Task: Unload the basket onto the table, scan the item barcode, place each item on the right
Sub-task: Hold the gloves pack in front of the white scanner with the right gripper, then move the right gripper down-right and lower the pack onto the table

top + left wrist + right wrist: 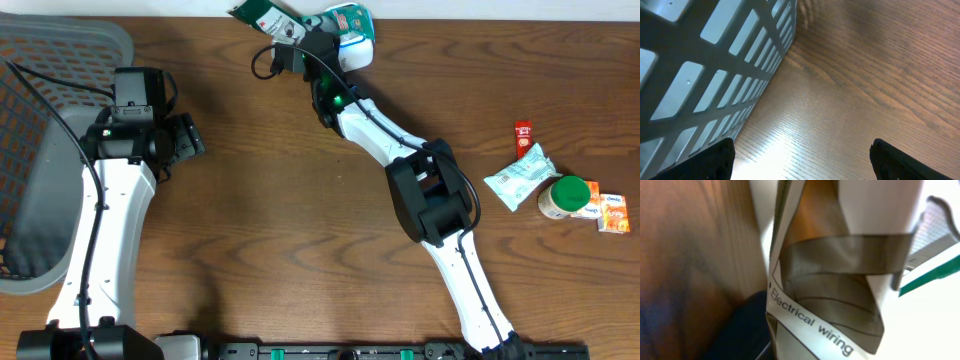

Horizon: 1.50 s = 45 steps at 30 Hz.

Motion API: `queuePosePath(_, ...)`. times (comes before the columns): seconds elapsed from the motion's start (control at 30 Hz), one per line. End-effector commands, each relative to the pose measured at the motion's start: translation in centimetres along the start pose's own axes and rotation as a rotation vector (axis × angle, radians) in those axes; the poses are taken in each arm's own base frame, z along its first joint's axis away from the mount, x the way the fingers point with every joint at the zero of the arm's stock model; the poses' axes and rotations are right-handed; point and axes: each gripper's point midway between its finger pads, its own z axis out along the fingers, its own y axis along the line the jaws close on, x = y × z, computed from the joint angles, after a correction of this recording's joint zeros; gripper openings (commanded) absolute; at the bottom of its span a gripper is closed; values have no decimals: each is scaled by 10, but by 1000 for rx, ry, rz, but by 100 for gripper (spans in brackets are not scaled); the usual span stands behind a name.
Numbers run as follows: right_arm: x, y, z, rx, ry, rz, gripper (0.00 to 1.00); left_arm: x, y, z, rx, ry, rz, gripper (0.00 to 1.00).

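Left gripper (195,140) is spread wide, holding nothing, by the basket (40,200) at the bench's left edge. Right gripper (285,38) is pinched tight on the packet (262,16) at the far edge. It's floppy, so it could crease or slip off the bench, hiding the barcode.

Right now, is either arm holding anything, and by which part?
The right end effector is shut on the green-and-white packet, by its middle. The left end effector holds nothing.

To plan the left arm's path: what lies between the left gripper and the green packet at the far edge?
Only bare table, as the overhead view shows. The left gripper is open; the green packet is at the right gripper.
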Motion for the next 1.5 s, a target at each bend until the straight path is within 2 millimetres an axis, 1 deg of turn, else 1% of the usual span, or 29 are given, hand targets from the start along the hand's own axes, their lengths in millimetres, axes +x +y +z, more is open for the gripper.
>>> queuePosePath(0.0, -8, 1, -4, -14, -9, 124, 1, -2, 3, -1, -16, -9, -5, 87)
queuePosePath(0.13, -5, -1, -2, -12, -3, 251, 1, -2, 3, -1, -16, -9, -5, 88)
queuePosePath(0.2, -4, -8, -3, -6, -9, 284, 1, -2, 3, -1, -16, -9, -5, 88)
queuePosePath(0.27, -10, -24, -9, 10, -39, 298, 1, -2, 3, -1, -16, -9, -5, 88)
queuePosePath(0.3, -14, -37, -13, 23, -58, 307, 1, -2, 3, -1, -16, -9, -5, 87)
queuePosePath(0.33, -17, -54, -19, 44, -77, 329, 1, -2, 3, -1, -16, -9, -5, 88)
queuePosePath(0.4, -25, -95, -37, 90, -120, 392, 1, -2, 3, -1, -16, -9, -5, 88)
queuePosePath(0.43, -26, -108, -44, 105, -128, 411, 1, -2, 3, -1, -16, -9, -5, 88)
queuePosePath(0.5, -27, -145, -67, 126, -140, 462, 1, -2, 3, -1, -16, -9, -5, 88)
queuePosePath(0.6, -22, -169, -95, 80, -121, 544, 1, -2, 3, -1, -16, -9, -5, 88)
queuePosePath(0.67, -12, -174, -118, 4, -74, 627, 1, -2, 3, -1, -16, -9, -5, 88)
queuePosePath(0.7, -4, -172, -130, -42, -36, 675, 1, -2, 3, -1, -16, -9, -5, 88)
queuePosePath(0.73, 8, -167, -150, -116, 25, 730, 1, -2, 3, -1, -16, -9, -5, 88)
queuePosePath(0.77, 23, -152, -174, -234, 97, 739, 1, -2, 3, -1, -16, -9, -5, 88)
queuePosePath(0.83, 37, -128, -195, -377, 162, 746, 1, -2, 3, -1, -16, -9, -5, 88)
queuePosePath(0.9, 53, -97, -216, -538, 250, 781, 1, -2, 3, -1, -16, -9, -5, 88)
queuePosePath(0.97, 72, -66, -234, -670, 385, 863, 1, -2, 3, -1, -16, -9, -5, 88)
queuePosePath(1.07, 109, -25, -256, -777, 627, 922, 1, -2, 3, -1, -16, -9, -5, 88)
queuePosePath(1.17, 136, 14, -268, -849, 773, 910, 1, -2, 3, -1, -16, -9, -5, 88)
queuePosePath(1.3, 168, 64, -272, -882, 909, 943, 1, -2, 3, -1, -16, -9, -5, 88)
queuePosePath(1.43, 196, 95, -272, -883, 978, 978, 1, -2, 3, -1, -16, -9, -5, 88)
queuePosePath(1.47, 208, 102, -272, -863, 1010, 993, 1, -2, 3, -1, -16, -9, -5, 88)
